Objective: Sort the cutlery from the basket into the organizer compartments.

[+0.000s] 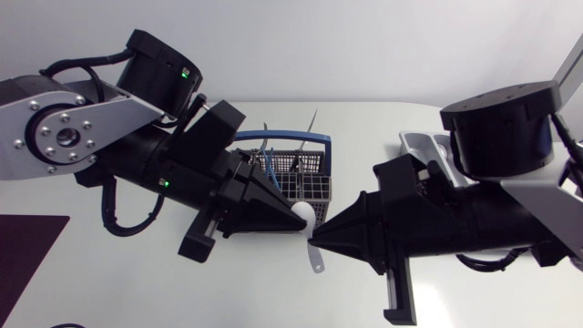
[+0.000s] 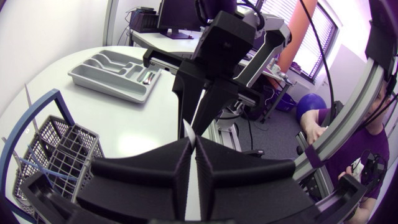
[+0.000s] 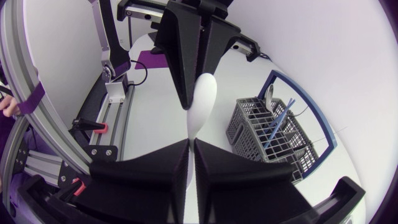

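A white spoon hangs in the air where the two arms meet. Its bowl is at the tip of the left gripper, and its handle runs down past the tip of the right gripper. Both grippers stand narrow, and each seems pinched on the spoon. It looks light, stiff and glossy, so it may slip or swivel. I'd trust the flat neck at the right gripper's tips more than the curved bowl. The basket sits just beside the left gripper, and the organizer lies beside the right arm.
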You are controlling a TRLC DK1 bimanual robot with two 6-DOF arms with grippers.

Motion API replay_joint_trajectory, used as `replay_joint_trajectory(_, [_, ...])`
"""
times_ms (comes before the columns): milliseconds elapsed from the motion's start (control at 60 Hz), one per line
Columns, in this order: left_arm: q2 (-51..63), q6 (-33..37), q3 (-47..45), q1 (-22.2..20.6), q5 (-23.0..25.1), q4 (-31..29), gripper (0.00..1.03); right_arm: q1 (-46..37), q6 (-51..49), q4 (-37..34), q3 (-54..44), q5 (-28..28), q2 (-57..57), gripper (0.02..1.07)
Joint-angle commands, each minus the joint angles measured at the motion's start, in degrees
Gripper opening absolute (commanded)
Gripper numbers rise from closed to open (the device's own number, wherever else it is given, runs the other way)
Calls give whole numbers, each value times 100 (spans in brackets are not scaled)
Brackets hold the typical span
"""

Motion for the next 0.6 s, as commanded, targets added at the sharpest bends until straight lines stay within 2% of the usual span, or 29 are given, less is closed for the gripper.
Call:
replay_joint_trajectory(0, [59,134,169,-1,28,53,8,65,66,-124,-87,-27,121,8])
replay_joint_trajectory(33, [68,134,178,7,28,61,9,65,83,-133,-87,-19,121,8])
replay_joint_trajectory(67, [68,134,178,16,19,61,14,65,101,-124,-87,-10,112,8])
replay_joint_trajectory(100, [59,117,186,43,19,61,28,65,110,-133,-87,-1,103,8])
replay_joint_trajectory(117, [68,108,195,60,19,70,39,65,110,-133,-87,16,103,8])
replay_joint_trajectory(133, [68,108,195,69,19,70,43,65,110,-142,-96,25,94,8])
replay_joint_trajectory(150, [68,108,213,95,19,70,59,65,118,-159,-96,34,94,8])
replay_joint_trajectory(200, [76,108,239,130,19,79,76,65,118,-194,-105,60,77,8])
replay_joint_trajectory(283, [32,108,265,192,19,79,96,48,118,-238,-149,140,15,8])
replay_joint_trajectory(417, [-82,90,301,420,-34,97,98,-348,-40,-520,-210,192,-301,8])
replay_joint_trajectory(583, [-161,90,301,798,-622,123,98,-1429,-637,-950,-386,315,-784,8])
